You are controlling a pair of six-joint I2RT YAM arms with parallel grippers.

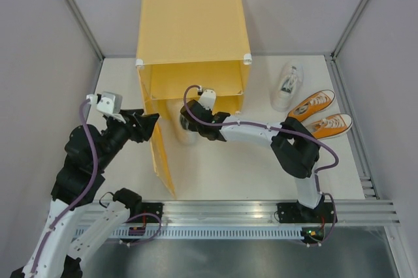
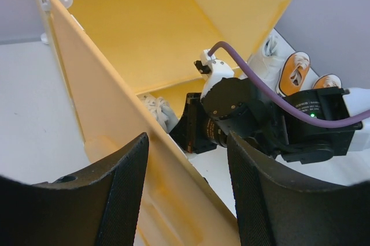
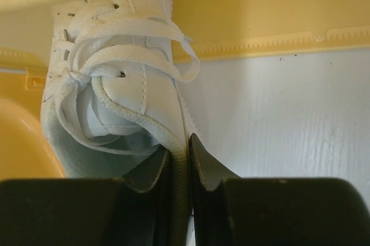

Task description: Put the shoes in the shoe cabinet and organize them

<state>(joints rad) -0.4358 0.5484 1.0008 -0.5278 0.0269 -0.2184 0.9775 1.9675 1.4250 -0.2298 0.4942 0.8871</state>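
Note:
The yellow-orange shoe cabinet [image 1: 192, 30] stands at the back with its door [image 1: 162, 154] swung open toward me. My right gripper [image 1: 189, 120] is at the lower opening, shut on the side wall of a white sneaker [image 3: 115, 84], whose toe points into the cabinet [image 3: 260, 3]. My left gripper [image 1: 153, 124] is open, and its jaws straddle the top edge of the door [image 2: 98, 101] without clamping it. The second white sneaker [image 1: 287, 85] and the two orange sneakers [image 1: 312, 103] [image 1: 330, 124] lie on the table to the right of the cabinet.
The white table [image 1: 228, 173] ends at a metal rail along the near edge. Grey walls close in the left, right and back sides. In the left wrist view, the right arm's wrist [image 2: 243, 113] sits just beyond the door.

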